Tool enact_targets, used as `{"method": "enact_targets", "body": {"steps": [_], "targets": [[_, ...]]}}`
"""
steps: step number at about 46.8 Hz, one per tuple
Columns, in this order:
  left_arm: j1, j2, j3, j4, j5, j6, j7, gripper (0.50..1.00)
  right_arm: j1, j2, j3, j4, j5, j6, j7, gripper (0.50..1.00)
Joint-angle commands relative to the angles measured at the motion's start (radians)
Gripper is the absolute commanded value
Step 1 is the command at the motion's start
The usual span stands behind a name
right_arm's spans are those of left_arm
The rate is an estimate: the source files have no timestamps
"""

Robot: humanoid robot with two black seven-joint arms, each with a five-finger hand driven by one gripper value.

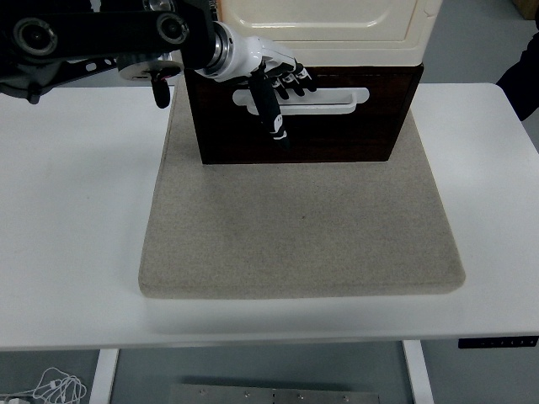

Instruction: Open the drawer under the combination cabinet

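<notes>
At one drawer (pixel 303 126), one left hand (pixel 268 71) reaches for its handle (pixel 324 99).

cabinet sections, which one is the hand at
The dark brown drawer at the bottom: the left hand is at its white handle, not the cream upper unit.

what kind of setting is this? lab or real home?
Probably a lab test bench: a height-adjustable white table, loose cables on the floor, and the cabinet with its dark drawer staged on a felt mat.

Dark wood-grain drawer (pixel 337 130), glossy cream cabinet top (pixel 328 21), rough beige felt mat (pixel 303 227), smooth matt white tabletop (pixel 76 210), glossy plastic robot hand (pixel 268 76)
</notes>
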Motion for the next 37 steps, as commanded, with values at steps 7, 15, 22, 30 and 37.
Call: {"method": "enact_targets", "body": {"steps": [7, 15, 22, 30, 37], "targets": [[0.012, -0.034, 0.002, 0.006, 0.001, -0.001, 0.0, 1.0, 0.0, 0.0, 0.0, 0.0, 0.0, 0.0, 0.0, 0.926], [0.012, -0.034, 0.002, 0.018, 0.001, -0.001, 0.0, 1.0, 0.0, 0.0, 0.0, 0.0, 0.0, 0.0, 0.0, 0.926], [0.012, -0.034, 0.002, 0.02, 0.001, -0.001, 0.0, 1.0, 0.0, 0.0, 0.0, 0.0, 0.0, 0.0, 0.0, 0.926], [0.012, -0.034, 0.0, 0.018, 0.001, -0.013, 0.0, 1.0, 0.0, 0.0, 0.0, 0.0, 0.0, 0.0, 0.0, 0.926], [0.012, -0.034, 0.0, 0.018, 0.001, -0.017, 0.0, 1.0, 0.0, 0.0, 0.0, 0.0, 0.0, 0.0, 0.0, 0.926]]}}
